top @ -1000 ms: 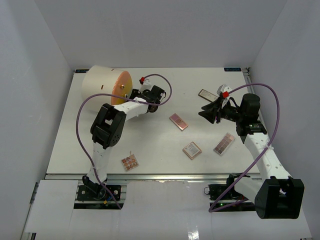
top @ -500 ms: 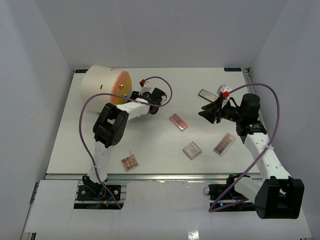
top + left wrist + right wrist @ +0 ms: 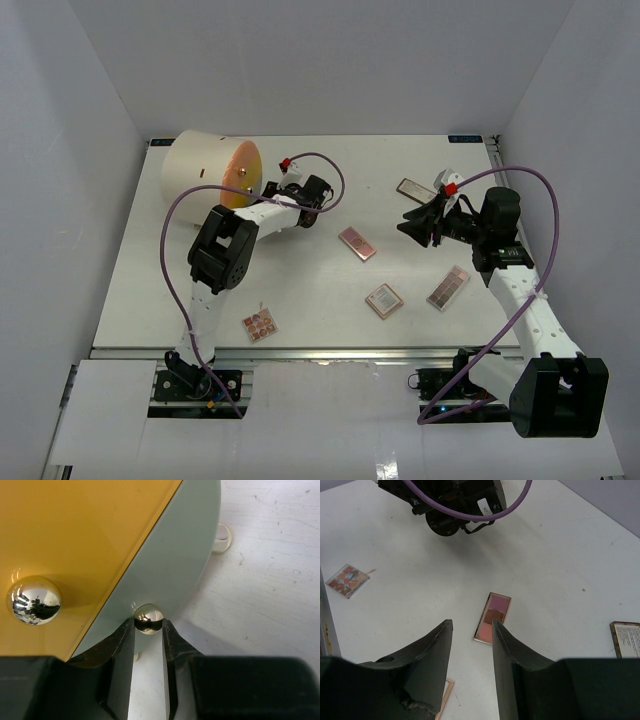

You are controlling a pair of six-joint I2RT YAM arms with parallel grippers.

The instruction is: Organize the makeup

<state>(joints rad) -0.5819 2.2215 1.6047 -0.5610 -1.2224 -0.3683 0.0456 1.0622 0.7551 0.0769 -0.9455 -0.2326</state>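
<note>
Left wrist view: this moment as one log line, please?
left gripper: clamped on knob | right gripper: open, empty | pink palette: on table

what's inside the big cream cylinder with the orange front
Its inside is hidden: the orange front covers the cream cylinder. On that front show a bigger shiny knob and a small knob, which the left end effector grips.

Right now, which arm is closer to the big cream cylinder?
Left. The left fingers pinch a shiny knob on the cream cylinder; the right fingers hang far across the table.
</note>
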